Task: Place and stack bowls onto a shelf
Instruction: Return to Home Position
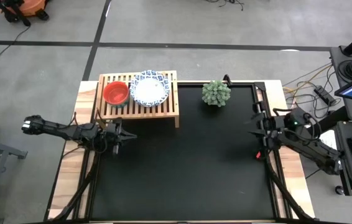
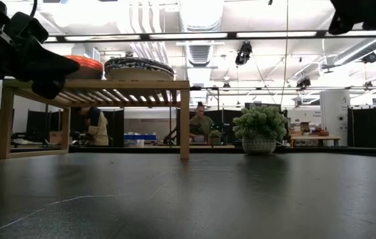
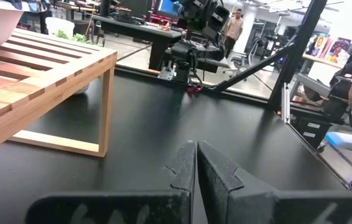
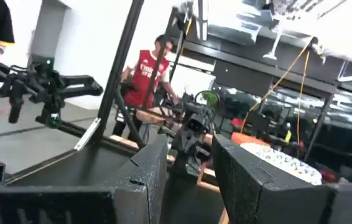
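Note:
A red bowl [image 1: 116,93] and a stack of white bowls with blue patterned rims [image 1: 150,89] rest on the slatted top of the light-wood shelf [image 1: 163,111] at the table's far left. In the low view the red bowl [image 2: 85,66] and the white stack [image 2: 138,68] sit side by side on the shelf's top. My left gripper [image 1: 128,136] is shut and empty, just near of the shelf, above the mat; its fingers [image 3: 196,163] touch each other. My right gripper [image 1: 252,133] is open and empty at the table's right edge.
A small green potted plant [image 1: 216,93] stands at the far middle of the black mat [image 1: 182,168]. The mat's middle and near part are bare. People stand in the room beyond the table.

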`<action>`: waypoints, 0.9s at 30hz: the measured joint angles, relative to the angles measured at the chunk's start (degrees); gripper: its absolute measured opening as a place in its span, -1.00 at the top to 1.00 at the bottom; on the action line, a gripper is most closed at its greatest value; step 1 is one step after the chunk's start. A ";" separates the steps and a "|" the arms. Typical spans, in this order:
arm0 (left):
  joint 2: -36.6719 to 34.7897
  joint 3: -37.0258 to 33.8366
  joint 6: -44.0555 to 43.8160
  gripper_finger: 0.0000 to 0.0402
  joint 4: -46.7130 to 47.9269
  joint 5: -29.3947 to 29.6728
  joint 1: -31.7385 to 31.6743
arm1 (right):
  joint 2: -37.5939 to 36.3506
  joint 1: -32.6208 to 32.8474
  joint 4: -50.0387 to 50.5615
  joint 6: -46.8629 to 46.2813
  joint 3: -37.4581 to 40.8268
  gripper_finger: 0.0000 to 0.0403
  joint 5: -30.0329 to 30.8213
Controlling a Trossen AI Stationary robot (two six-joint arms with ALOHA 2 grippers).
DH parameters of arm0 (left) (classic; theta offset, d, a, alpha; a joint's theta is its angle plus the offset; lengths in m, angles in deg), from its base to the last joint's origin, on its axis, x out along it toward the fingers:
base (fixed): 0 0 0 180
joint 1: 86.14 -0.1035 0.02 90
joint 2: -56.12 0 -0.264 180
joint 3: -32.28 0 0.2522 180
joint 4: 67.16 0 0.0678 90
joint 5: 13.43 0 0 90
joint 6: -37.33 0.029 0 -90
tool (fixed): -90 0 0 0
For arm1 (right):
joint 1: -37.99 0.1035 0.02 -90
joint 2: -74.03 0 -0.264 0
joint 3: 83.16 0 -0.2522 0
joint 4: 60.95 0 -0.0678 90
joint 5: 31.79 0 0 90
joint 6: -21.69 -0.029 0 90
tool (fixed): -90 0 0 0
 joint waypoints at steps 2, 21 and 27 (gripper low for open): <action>0.00 0.00 -0.04 1.00 -0.02 0.00 0.00 | -0.05 -0.01 -1.23 -1.18 0.27 0.42 -1.22; 0.38 0.37 -0.11 1.00 0.03 0.09 -0.02 | 0.48 0.04 -4.24 -11.07 10.95 0.59 -0.65; 0.60 0.39 -0.09 1.00 0.04 0.09 -0.02 | 1.09 0.02 -2.79 -23.44 10.96 0.62 -0.44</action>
